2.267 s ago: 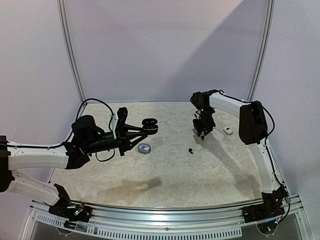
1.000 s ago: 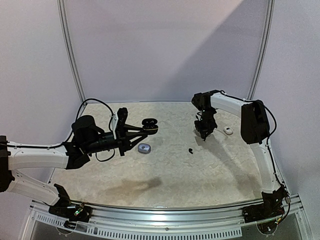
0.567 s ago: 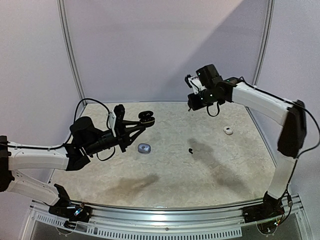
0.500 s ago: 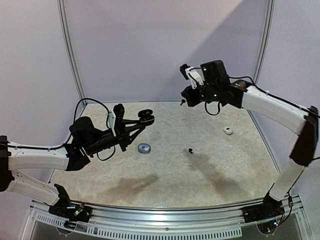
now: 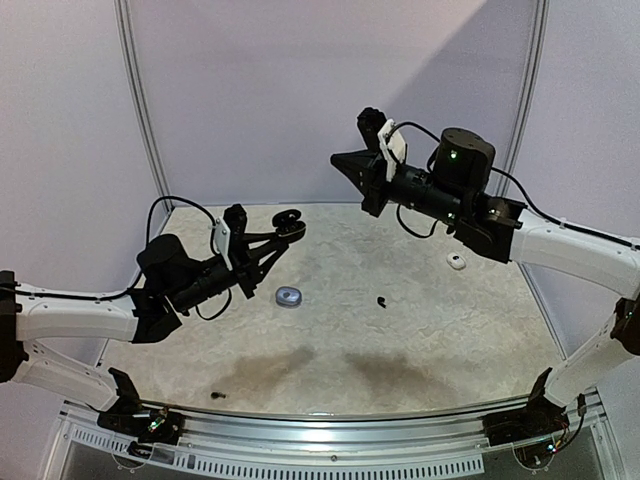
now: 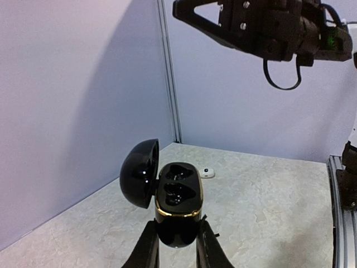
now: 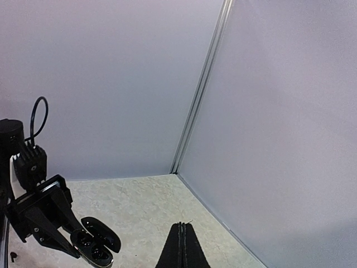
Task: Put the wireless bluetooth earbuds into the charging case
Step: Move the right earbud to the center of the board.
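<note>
- The left gripper [image 6: 177,231] is clamped on the base of a glossy black, gold-rimmed charging case [image 6: 177,195], held above the table with its lid open and wells up.
- The right gripper [image 5: 341,160], fingers pressed together, hangs above and right of the case; nothing shows between them.
- A black earbud [image 5: 381,300] and a small white object [image 5: 457,262] lie on the marbled tabletop [image 5: 330,345], nearer the right arm.

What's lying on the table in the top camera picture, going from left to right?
Tiny black bit near the front edge → bluish-silver piece → black earbud → small white object.
</note>
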